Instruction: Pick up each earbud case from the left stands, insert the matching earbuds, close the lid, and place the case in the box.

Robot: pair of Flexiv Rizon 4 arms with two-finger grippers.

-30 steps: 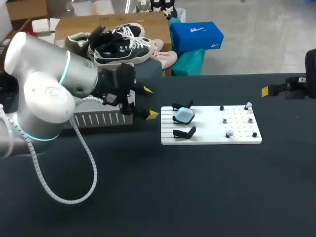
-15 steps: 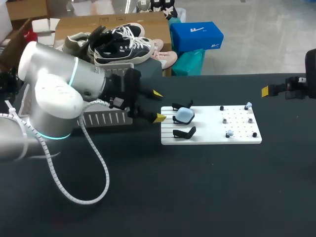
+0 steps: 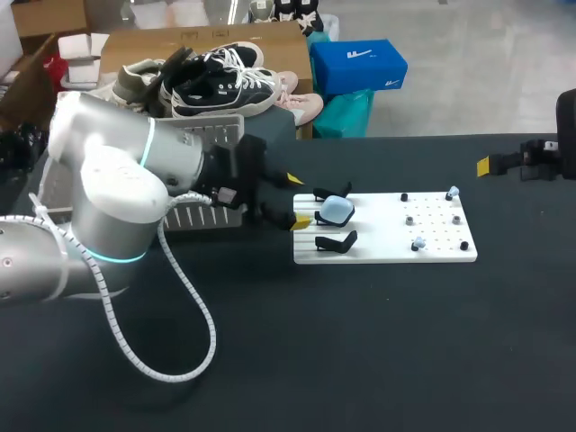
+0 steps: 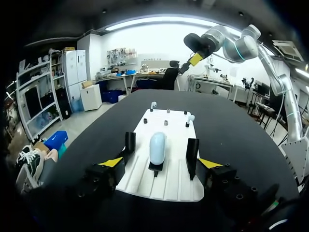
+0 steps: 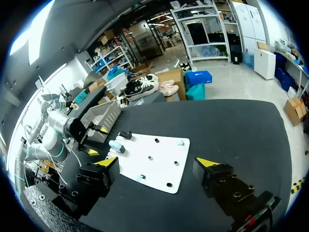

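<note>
Two arms share the table, but only the left one is close to the work. In the head view, the grey slatted box (image 3: 180, 218) sits at the middle left of the frame, partly behind the left arm. Just right of it is the left gripper (image 3: 298, 200). Its yellow tips are spread wide with nothing between them, and they sit at the left edge of the white board (image 3: 387, 245).

Straight ahead of it, a little right of frame centre, the pale blue earbud case (image 3: 337, 211) rests on the middle one of three black stands. An empty stand (image 3: 335, 191) lies above it in the frame and another empty stand (image 3: 337, 241) lies below. The left wrist view shows the relation that matters. The earbud case (image 4: 157, 147) lies dead ahead of the left gripper (image 4: 160, 163) on its centre line. Its long axis runs away from the fingers, so they would close across its narrow width. It appears to be just beyond the fingertips, though that is hard to judge from this view.

Further right on the board are two pale earbuds, one (image 3: 453, 192) at its upper right corner and one (image 3: 418, 244) lower down. The right gripper (image 5: 157, 162) is also wide open and empty. It sits well apart from the board, at the right edge of the head view, so the left arm is much the nearer.
</note>
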